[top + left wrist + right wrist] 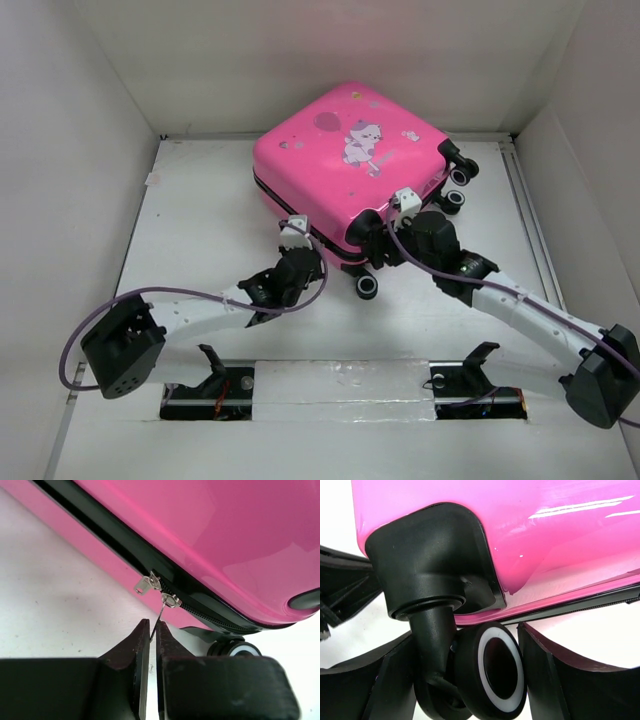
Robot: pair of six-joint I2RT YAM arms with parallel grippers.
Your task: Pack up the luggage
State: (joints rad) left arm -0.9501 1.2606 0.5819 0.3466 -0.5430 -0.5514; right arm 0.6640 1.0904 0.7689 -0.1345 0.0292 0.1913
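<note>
A glossy hot-pink hard-shell suitcase (340,150) lies flat and closed on a white counter (200,200), its printed side with a cartoon animal and balloons facing up. Both robot arms reach its near edge, so the suitcase sits directly beyond both sets of fingertips.

The left gripper (296,232) meets the black zipper band on the suitcase's side. In the left wrist view, its two dark fingers (137,647) are pressed together, pinching the free end of a thin silver zipper pull (161,614). The pull slants up from between the fingertips to its slider on the black zipper track (210,615). A second silver pull (144,584) hangs loose just beyond and to the left of the fingertips, touching nothing but its own slider. To the right of the fingers, the edge of a black wheel with a white ring (235,649) shows beneath the shell.

The right gripper (385,240) is at the suitcase's near corner. In the right wrist view, its fingers (555,675) stand wide apart, closed in on a caster wheel (495,675) between them, one finger against each side. The wheel is black with a white ring and hangs from a black corner housing (430,555) just above the fingers, with the pink shell beyond.
</note>
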